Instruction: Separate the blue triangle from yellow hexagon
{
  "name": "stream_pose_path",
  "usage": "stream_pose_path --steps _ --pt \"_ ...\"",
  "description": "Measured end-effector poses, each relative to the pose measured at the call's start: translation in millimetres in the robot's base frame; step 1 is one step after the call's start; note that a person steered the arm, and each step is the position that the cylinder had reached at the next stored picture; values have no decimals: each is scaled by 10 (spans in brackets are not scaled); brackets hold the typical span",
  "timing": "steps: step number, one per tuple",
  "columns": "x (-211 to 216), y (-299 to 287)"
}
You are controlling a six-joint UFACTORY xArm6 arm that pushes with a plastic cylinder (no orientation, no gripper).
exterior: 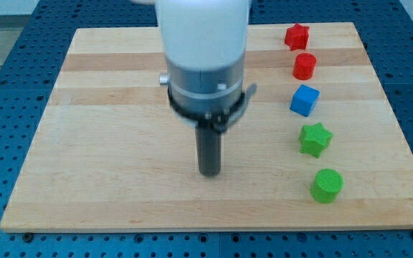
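My tip (209, 173) rests on the wooden board (92, 158) near the middle, well to the left of a column of blocks. No blue triangle and no yellow hexagon show in the view; the arm's white body (203, 43) hides part of the board's top middle. The blocks in view, from top to bottom along the view's right: a red star (297, 36), a red cylinder (305, 66), a blue cube (305, 99), a green star (315, 138) and a green cylinder (326, 185).
The board lies on a blue perforated table (6, 86). The board's edges run close to the view's bottom and right side.
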State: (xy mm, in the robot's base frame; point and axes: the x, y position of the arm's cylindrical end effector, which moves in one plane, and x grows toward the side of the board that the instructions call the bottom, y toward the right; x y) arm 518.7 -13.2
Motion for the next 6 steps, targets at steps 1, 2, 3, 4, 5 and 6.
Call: stream_pose_path --steps 1,2,3,4,5,6 --pt "-622 -39" --pt "-1122 -49" --pt "-1590 -49" --pt "-1981 -49" --pt "-2249 22" --pt "-2313 203"
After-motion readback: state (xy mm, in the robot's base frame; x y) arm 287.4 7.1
